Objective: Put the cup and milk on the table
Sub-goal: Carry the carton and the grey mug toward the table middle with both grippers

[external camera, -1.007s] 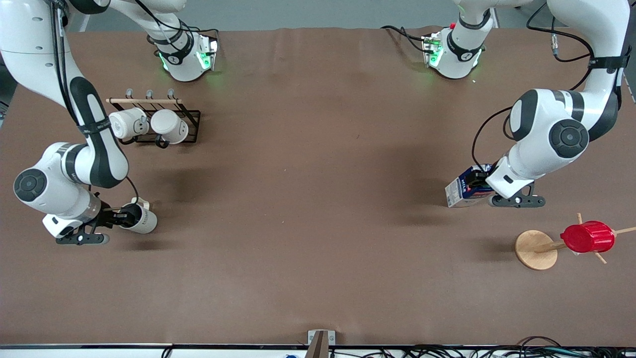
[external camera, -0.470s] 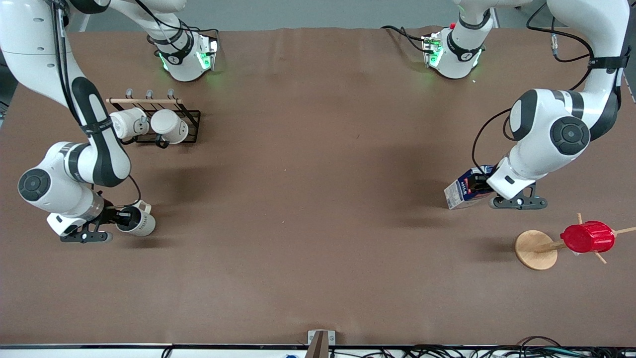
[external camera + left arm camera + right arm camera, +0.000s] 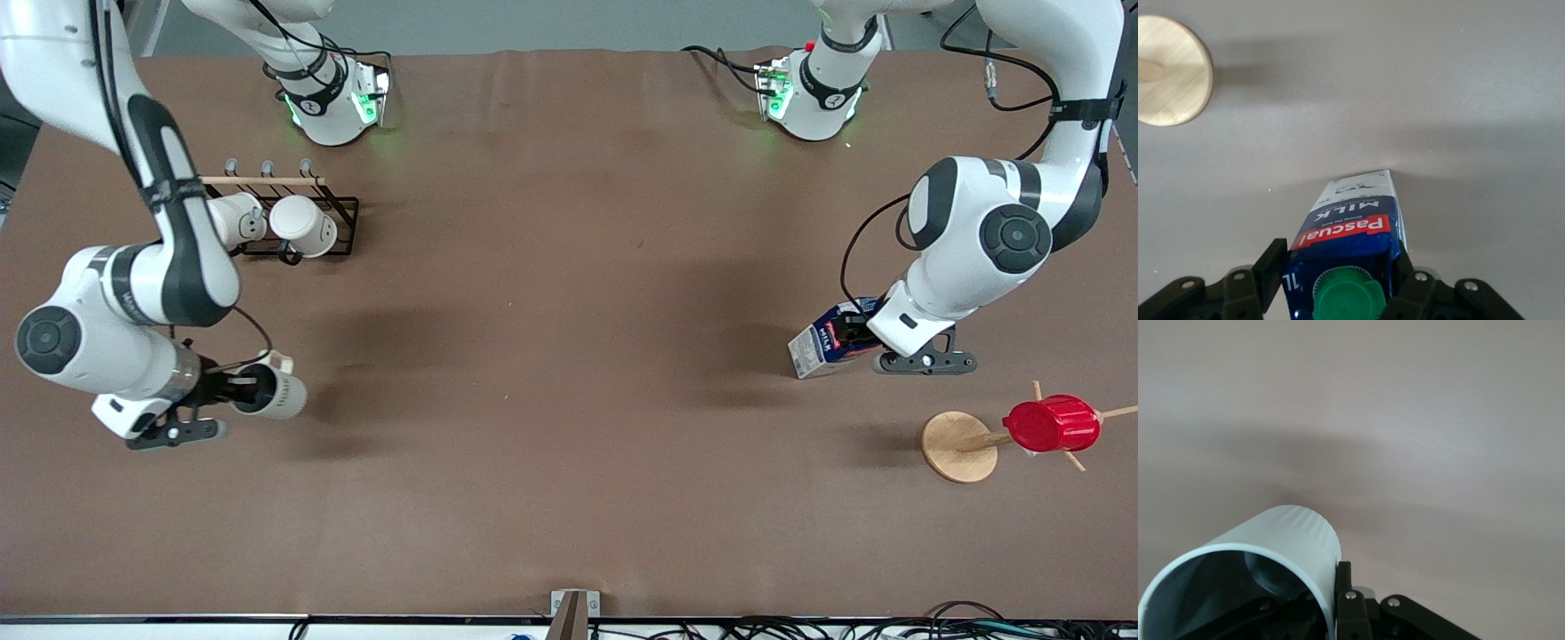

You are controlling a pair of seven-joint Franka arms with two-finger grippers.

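Since the earlier frame, the right hand (image 3: 238, 391) has carried the cup (image 3: 271, 392) toward the counter's (image 3: 551, 356) middle; the left hand (image 3: 855, 338) has edged the milk (image 3: 822, 344) likewise.

Left wrist view: fingers (image 3: 1271, 265) clamp the tilted milk (image 3: 1348, 257) above bare counter.

Right wrist view: one finger (image 3: 1344, 590) grips the cup's (image 3: 1258, 577) rim outside.

We see a matt, faintly creased brown paper-like covering on the worktop (image 3: 569, 373). The small cream-white mug (image 3: 277, 393) looks smooth and glazed, the dark blue printed milk carton (image 3: 1350, 230) slightly glossy card with a green plastic cap (image 3: 1346, 300); the round stand base (image 3: 958, 446) is pale wood.
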